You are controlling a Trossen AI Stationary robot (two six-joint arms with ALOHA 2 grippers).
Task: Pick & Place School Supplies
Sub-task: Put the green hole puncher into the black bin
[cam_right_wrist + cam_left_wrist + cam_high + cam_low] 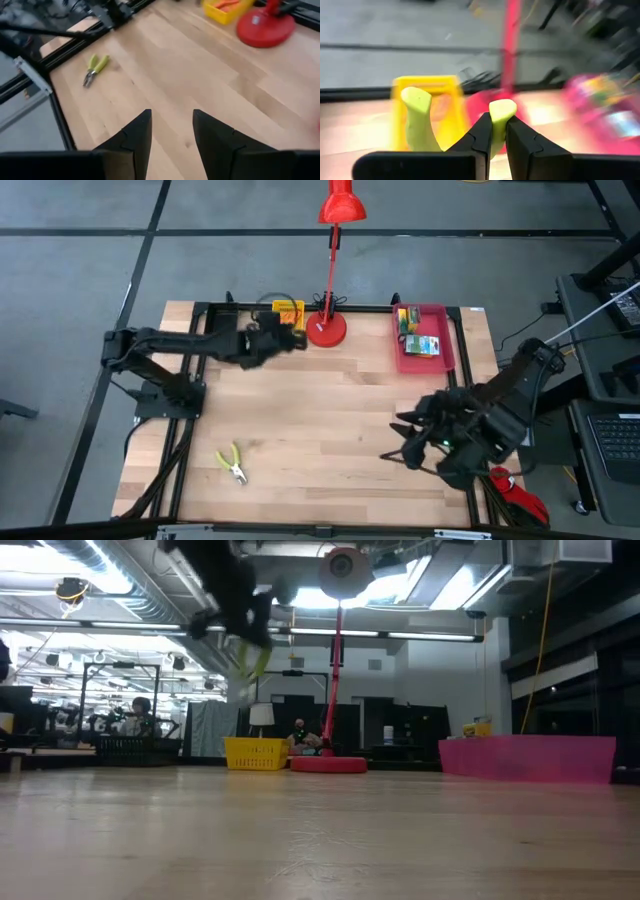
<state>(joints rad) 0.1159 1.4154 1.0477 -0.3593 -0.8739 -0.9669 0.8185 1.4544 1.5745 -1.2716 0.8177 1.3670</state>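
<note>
My left gripper (pixel 499 122) is shut on a pair of lime-green-handled pliers (pixel 417 117) and hovers high over the table's far side (pixel 283 340), near the yellow tray (pixel 289 310). The low view shows the green handles (pixel 252 660) well above the table. A second pair of pliers (pixel 232 464) lies flat near the table's near left edge, also visible in the right wrist view (pixel 95 67). Orange pieces (pixel 227 4) lie in the yellow tray. Crayon boxes (pixel 424 347) lie in the pink tray (pixel 447 330). My right gripper (pixel 172 117) is open and holds nothing, above the table's near right part (pixel 402 442). My left gripper pinches one lime-green handle (pixel 501 111) of the pliers between its two fingers (pixel 482 135); the handle's free end sticks out past the fingertips. The other handle (pixel 417 115) stands free beside them. The pliers are lifted clear of the table; their metal jaws are hidden behind the fingers.
The red desk lamp's base (pixel 326 330) stands between the yellow and pink trays at the far edge, and its stem rises over the table. A black frame (pixel 200 308) runs along the table's edges. Bare wood (pixel 330 430) spans the middle.
</note>
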